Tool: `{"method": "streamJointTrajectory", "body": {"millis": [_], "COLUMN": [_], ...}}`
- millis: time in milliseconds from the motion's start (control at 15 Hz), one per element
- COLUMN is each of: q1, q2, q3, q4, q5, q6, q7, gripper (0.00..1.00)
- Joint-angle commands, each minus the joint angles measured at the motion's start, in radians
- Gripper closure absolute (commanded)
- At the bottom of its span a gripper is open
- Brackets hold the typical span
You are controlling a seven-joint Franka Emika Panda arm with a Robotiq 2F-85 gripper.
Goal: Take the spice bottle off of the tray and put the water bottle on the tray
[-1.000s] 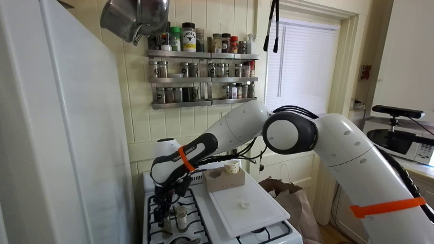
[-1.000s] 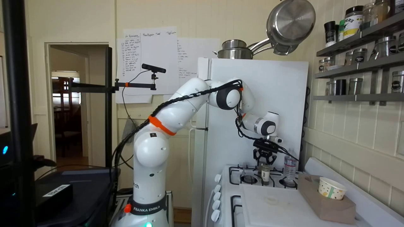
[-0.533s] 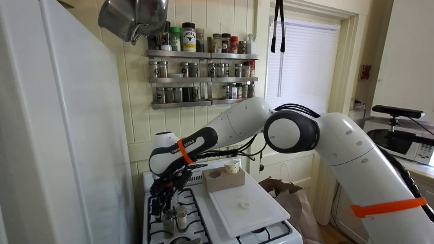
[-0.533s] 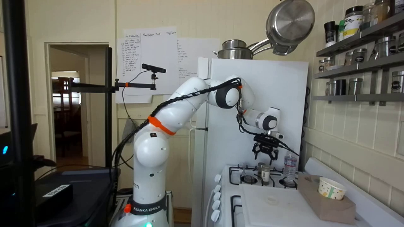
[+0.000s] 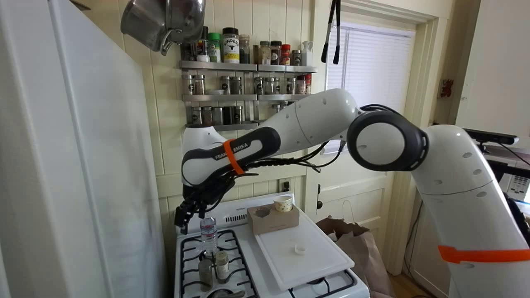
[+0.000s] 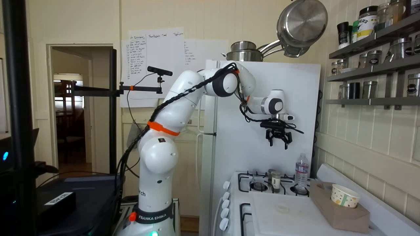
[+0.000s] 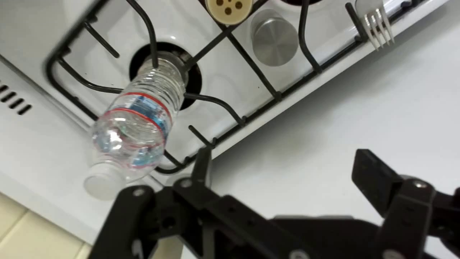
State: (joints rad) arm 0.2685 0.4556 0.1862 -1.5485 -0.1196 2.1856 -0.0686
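In an exterior view, right of the fridge (image 5: 103, 165), I had my gripper (image 5: 192, 223) hanging with jaws wide apart, open room below it down to the stove (image 5: 253, 253). The water bottle (image 5: 209, 236) stood upright over a burner (image 7: 195, 82), long axis vertical, neck up, its fill unclear to me; near it the spice bottle (image 5: 222, 268) stood upright, off the tray (image 5: 316, 263). At the tray's back end a box (image 5: 271, 225) held a patterned cup (image 5: 283, 204)
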Motion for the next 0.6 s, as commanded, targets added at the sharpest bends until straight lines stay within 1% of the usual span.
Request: {"method": "streamJointTrajectory", "body": {"millis": [0, 200, 267, 333, 400, 533], "q1": [0.004, -0.031, -0.04, -0.037, -0.048, -0.058], "q2": [-0.214, -0.354, -0.385, -0.281, -0.32, -0.361], "q3": [-0.047, -0.07, -0.077, -0.055, -0.061, -0.063], "q4": [-0.209, -0.348, -0.377, -0.241, -0.28, -0.324], "q5": [-0.022, -0.004, -0.006, -0.006, -0.006, -0.005], "q6": [0.023, 0.037, 0.041, -0.003, -0.002, 0.0], "q7": [0.185, 0.296, 0.336, 0.259, 0.283, 0.301], "gripper": [0.0, 0.0, 0.0, 0.0, 0.0, 0.0]}}
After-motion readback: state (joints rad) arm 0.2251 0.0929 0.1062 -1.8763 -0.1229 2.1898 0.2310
